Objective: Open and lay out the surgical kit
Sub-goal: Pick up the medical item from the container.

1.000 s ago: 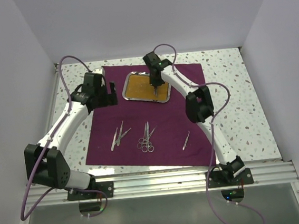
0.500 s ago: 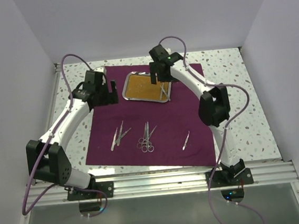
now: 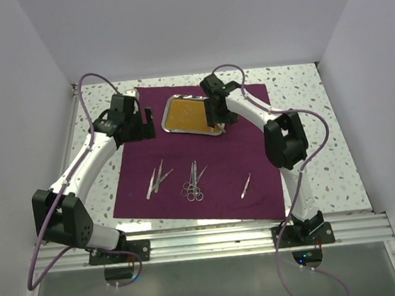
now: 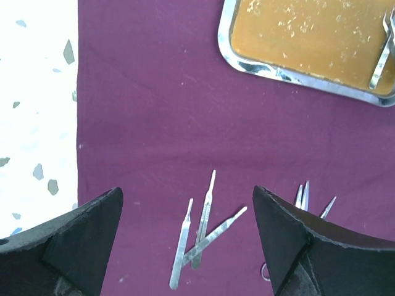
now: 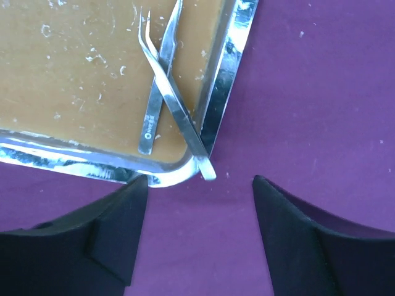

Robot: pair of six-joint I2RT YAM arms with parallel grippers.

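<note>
The surgical kit's maroon cloth [image 3: 216, 163] lies spread flat on the table. The steel tray [image 3: 167, 111], amber inside, sits at its far middle. Two crossed tweezers [image 5: 162, 86] lie in the tray's corner, one with its end over the rim [image 5: 226, 61]. On the cloth are three slim silver handles [image 4: 200, 231], scissors and forceps [image 3: 194, 183], and a small tweezer [image 3: 246, 185]. My left gripper [image 4: 186, 191] hovers open above the handles, left of the tray [image 4: 271, 73]. My right gripper [image 5: 200, 180] stands open just off the tray's near right corner, with nothing between its fingers.
Speckled white tabletop [image 3: 306, 109] shows on both sides of the cloth. White walls close in the table at the left, right and back. The arms' rail [image 3: 213, 241] runs along the near edge.
My right gripper opened, left a tweezer in the tray, rose, then came down at the tray's near right corner. The left arm has hardly moved.
</note>
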